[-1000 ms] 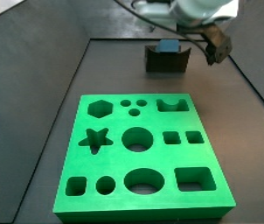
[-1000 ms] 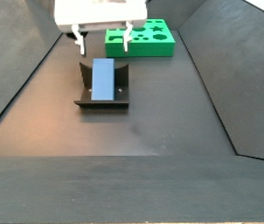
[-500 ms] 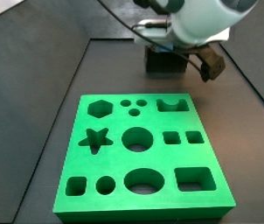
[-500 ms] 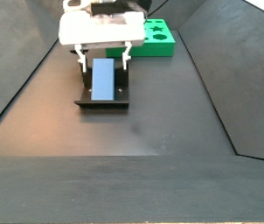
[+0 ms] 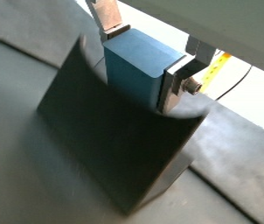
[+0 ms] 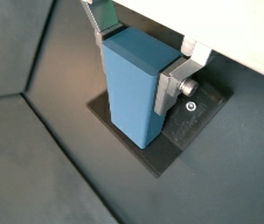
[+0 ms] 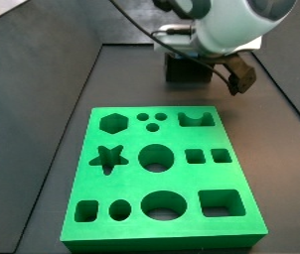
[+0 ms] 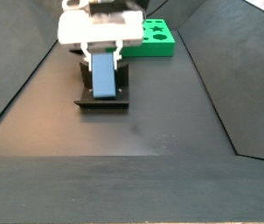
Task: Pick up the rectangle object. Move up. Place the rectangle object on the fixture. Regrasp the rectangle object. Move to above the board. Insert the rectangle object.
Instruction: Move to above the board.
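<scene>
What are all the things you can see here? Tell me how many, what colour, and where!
Light blue-grey rectangular block: one, blue-grey, resting on the fixture, between the hand's fingers.
Dark L-shaped fixture: one, dark brown-grey, on the dark floor at the far end from the board in a side view.
Bright green board with shaped cutouts: one, green, flat on the floor; holes include a hexagon, star, circles and squares.
Dark floor: one, dark grey, under everything.
Robot hand: one, white body with flat silver fingers, lowered over the fixture with a finger on each side of the block; whether they are squeezing it is unclear.
</scene>
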### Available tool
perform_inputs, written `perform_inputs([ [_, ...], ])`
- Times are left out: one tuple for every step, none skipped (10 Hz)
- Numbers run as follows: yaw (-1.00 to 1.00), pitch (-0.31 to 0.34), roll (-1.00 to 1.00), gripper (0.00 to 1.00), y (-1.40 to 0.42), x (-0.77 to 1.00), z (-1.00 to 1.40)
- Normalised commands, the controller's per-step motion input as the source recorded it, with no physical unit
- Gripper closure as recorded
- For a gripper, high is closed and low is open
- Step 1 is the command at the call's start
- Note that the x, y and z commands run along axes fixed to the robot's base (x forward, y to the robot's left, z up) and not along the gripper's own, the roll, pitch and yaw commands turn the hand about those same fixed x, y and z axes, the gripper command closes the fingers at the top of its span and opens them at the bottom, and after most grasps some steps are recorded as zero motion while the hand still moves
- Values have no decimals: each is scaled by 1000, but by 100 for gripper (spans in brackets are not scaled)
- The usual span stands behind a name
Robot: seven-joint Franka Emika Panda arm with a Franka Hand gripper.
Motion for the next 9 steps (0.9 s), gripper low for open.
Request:
perform_inputs([
  [-190, 102, 125, 100, -200, -19, 1000],
  [-158, 119, 94, 100, -192, -18, 1000],
  [-94, 164, 42, 100, -185, -20, 1000],
  [-48, 194, 11, 100, -178, -21, 1000],
  [16, 213, -25, 100, -164, -21, 1000],
  [46, 213, -40, 100, -159, -21, 1000],
  [98, 197, -44, 100, -147, -17, 1000],
  [128, 183, -42, 100, -140, -14, 1000],
  [156, 156, -36, 100, -130, -8, 1000],
])
